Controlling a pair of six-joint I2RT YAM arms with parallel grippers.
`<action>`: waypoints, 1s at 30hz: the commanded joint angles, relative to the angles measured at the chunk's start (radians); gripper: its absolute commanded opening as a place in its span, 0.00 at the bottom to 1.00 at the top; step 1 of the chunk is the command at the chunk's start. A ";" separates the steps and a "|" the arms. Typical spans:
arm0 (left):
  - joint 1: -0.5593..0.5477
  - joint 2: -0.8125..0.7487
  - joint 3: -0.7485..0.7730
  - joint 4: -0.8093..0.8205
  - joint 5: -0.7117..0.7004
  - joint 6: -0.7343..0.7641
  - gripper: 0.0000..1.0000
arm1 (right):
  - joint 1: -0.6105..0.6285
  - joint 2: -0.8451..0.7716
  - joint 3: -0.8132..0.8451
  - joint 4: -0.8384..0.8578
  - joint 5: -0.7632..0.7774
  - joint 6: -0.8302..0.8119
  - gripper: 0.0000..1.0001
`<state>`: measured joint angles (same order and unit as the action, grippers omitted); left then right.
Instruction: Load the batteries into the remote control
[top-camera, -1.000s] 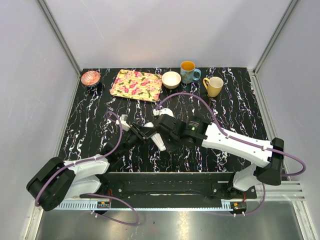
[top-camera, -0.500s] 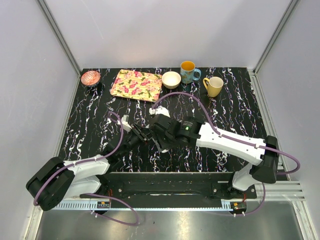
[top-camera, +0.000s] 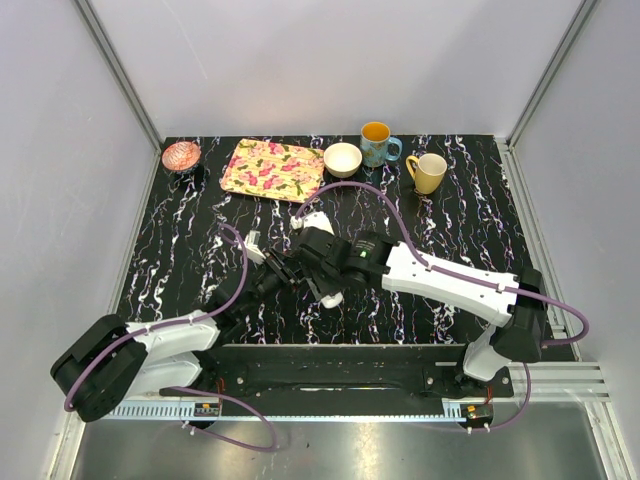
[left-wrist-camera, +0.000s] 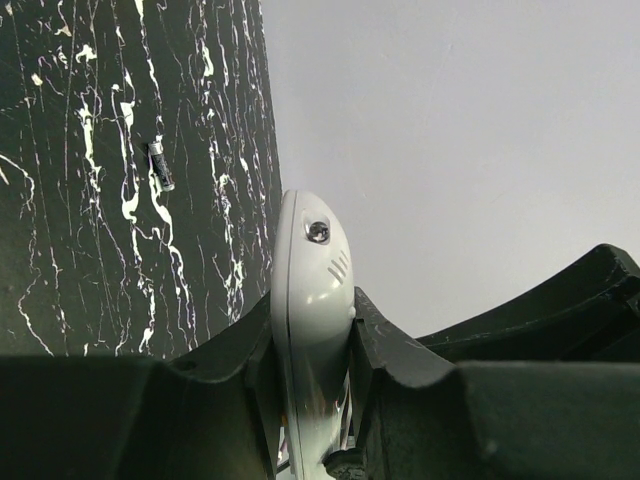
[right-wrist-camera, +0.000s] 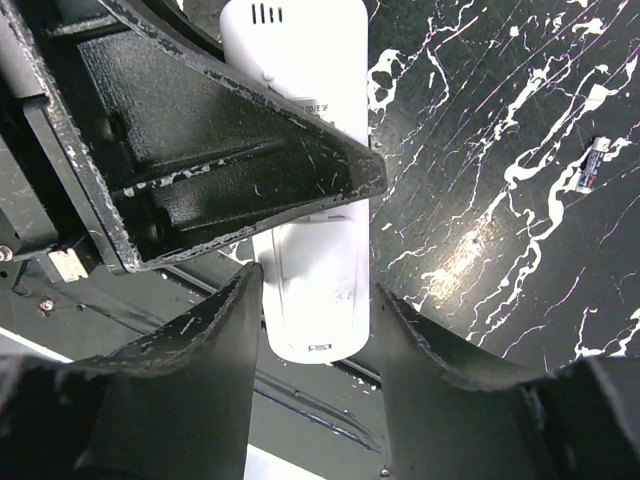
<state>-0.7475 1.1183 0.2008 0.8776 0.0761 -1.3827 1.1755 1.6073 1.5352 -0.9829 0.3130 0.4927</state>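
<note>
The remote control (left-wrist-camera: 312, 262) is a slim white bar, held on edge off the table by my left gripper (left-wrist-camera: 312, 312), which is shut on its middle. In the right wrist view the remote (right-wrist-camera: 310, 60) runs down the frame, with a left finger (right-wrist-camera: 230, 170) crossing over it. My right gripper (right-wrist-camera: 318, 288) is open, and its jaws straddle the remote's lower end with a gap on the right side. In the top view both grippers meet at mid-table: left gripper (top-camera: 288, 271), right gripper (top-camera: 322, 282), and the remote's white tip (top-camera: 330, 297). One battery (left-wrist-camera: 160, 165) lies on the table, also in the right wrist view (right-wrist-camera: 592, 163).
At the table's back stand a pink patterned dish (top-camera: 181, 155), a floral tray (top-camera: 273, 170), a white bowl (top-camera: 343, 159), a blue mug (top-camera: 377, 144) and a yellow mug (top-camera: 429, 172). The black rail (top-camera: 330, 365) of the arm bases runs along the near edge.
My right arm has moved left to the left gripper, and its open jaws now sit around the remote's end. The left gripper still holds the remote in about the same place.
</note>
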 joint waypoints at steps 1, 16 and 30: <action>-0.006 -0.032 0.005 0.106 0.011 -0.010 0.00 | -0.013 -0.017 0.043 0.006 0.018 -0.022 0.51; -0.009 -0.035 0.006 0.097 0.004 -0.004 0.00 | -0.033 -0.043 0.017 0.012 -0.015 -0.019 0.01; -0.009 -0.031 0.014 0.066 -0.009 0.011 0.00 | -0.031 -0.075 0.055 -0.033 0.006 -0.013 0.00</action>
<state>-0.7509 1.1072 0.2008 0.8768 0.0750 -1.3811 1.1553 1.5944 1.5452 -0.9939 0.2886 0.4828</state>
